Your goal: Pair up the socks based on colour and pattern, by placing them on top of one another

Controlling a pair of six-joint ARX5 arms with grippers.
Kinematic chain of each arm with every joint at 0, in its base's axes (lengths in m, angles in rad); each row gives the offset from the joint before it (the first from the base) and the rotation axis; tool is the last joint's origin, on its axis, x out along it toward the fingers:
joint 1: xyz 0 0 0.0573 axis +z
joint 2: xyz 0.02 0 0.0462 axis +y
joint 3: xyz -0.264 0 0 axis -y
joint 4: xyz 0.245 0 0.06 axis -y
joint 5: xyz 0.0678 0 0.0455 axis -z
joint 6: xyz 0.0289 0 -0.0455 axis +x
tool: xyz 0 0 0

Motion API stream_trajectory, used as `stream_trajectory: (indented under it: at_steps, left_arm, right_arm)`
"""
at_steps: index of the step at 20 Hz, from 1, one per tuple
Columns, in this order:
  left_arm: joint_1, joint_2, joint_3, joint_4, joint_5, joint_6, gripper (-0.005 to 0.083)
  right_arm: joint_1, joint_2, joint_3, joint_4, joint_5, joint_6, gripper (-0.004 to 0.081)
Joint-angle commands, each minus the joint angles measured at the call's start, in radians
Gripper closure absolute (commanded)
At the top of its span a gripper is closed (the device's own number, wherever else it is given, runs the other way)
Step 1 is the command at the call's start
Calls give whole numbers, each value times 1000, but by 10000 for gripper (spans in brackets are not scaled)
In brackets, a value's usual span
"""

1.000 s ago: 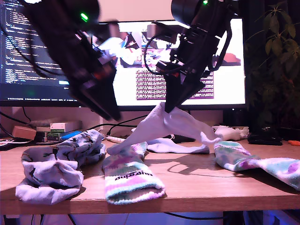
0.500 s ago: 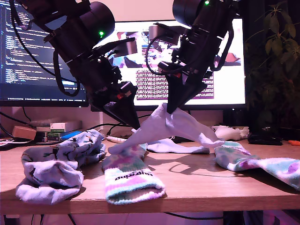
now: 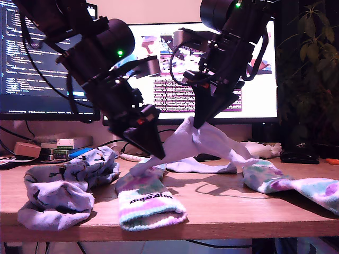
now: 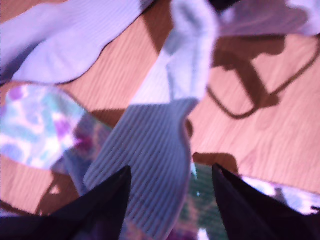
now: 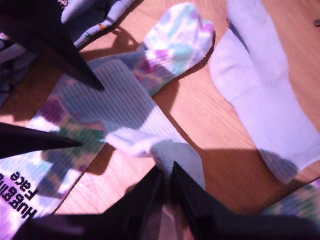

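Note:
A plain white sock (image 3: 177,144) hangs by its middle from my second gripper (image 3: 197,125), which is shut on it; the sock's ribbed cuff (image 5: 107,97) trails down onto a tie-dye sock (image 3: 145,198). My first gripper (image 3: 154,152) is open, its jaws on either side of that cuff (image 4: 150,150) without closing on it. A second white sock (image 3: 204,166) lies flat behind. Another tie-dye sock (image 3: 288,182) rests at the exterior view's right. The pale blue patterned socks (image 3: 63,185) are heaped at the exterior view's left.
Two monitors (image 3: 254,69) stand behind the wooden table (image 3: 222,211). Small boxes (image 3: 69,144) and cables sit at the back on the exterior view's left. A plant (image 3: 312,58) and a dark object (image 3: 299,154) are at its right.
My first gripper has swung down and toward the exterior view's right, arriving at the hanging sock's cuff. My second gripper has kept hold of the white sock, drifting slightly to the exterior view's right.

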Motion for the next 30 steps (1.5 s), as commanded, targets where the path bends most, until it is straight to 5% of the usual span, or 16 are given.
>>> stream_trajectory:
  at_steps: [1,4,12,19,30]
  left_arm:
    - [-6,58,-9,17,6,12,626]
    - [-4,81,-9,32,2,54,801]
    - [-10,86,-8,169,-24,106,796]
    - [-20,113,-8,337,69,131,797]
    - [-33,220,-8,551,122,132,797]
  right_arm:
    - [-2,-5,8,-3,-4,2,783]
    - [-2,-5,8,-24,-4,4,783]
    - [-2,-7,8,-164,-9,31,783]
    - [-2,-8,8,-272,-87,134,783]
    - [2,10,7,-253,-116,244,783]
